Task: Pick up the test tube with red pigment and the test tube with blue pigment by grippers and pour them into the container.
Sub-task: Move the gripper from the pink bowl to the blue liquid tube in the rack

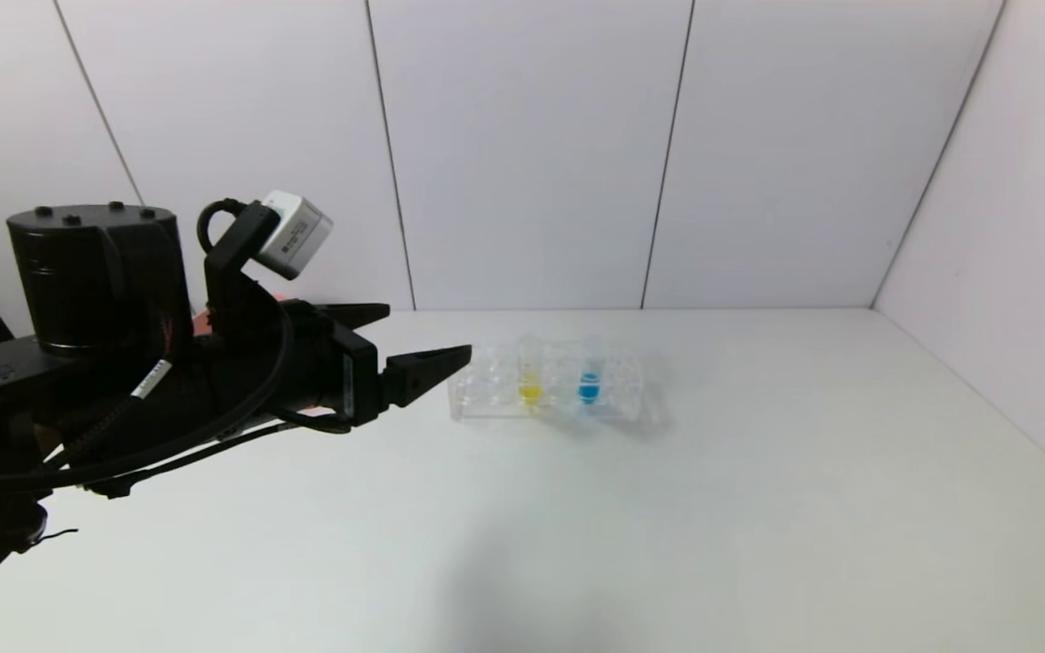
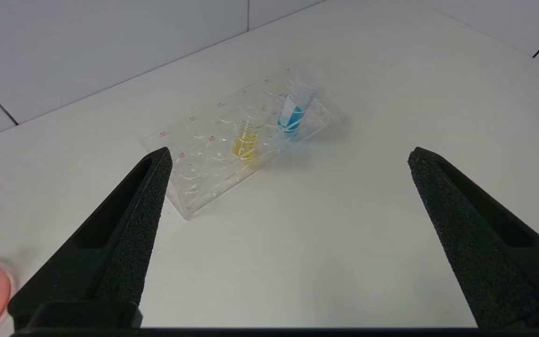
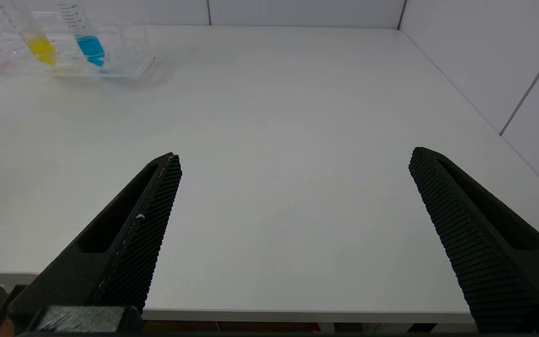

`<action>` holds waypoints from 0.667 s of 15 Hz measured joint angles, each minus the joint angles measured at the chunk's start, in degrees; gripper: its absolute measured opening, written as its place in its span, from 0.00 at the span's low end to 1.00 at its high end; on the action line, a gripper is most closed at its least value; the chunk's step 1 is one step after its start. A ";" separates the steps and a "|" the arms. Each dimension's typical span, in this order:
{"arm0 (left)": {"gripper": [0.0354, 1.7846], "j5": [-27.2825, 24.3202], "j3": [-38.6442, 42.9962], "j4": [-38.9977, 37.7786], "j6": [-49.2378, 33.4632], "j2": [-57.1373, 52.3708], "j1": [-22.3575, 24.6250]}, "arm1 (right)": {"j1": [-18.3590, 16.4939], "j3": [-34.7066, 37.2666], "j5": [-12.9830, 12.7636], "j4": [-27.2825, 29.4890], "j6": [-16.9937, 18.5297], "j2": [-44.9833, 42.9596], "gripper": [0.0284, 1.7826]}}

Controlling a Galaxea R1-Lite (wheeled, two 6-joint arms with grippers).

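Left wrist view: your left gripper (image 2: 288, 157) is spread wide and empty; centre it on the test tube with blue pigment (image 2: 294, 112) in the rack (image 2: 194, 196) before closing.

A clear tube rack (image 1: 548, 390) holds a yellow-liquid tube (image 1: 530, 372).

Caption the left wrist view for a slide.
Open left gripper hovers short of the clear rack holding yellow and blue tubes.

Test tube with blue pigment (image 1: 589, 381) in rack (image 1: 486, 399), right of another tube (image 1: 530, 379)
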 joint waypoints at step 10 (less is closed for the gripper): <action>0.99 4.52 -4.44 -8.59 0.45 14.51 -9.42 | -0.02 0.00 0.00 -0.02 0.00 -0.02 1.00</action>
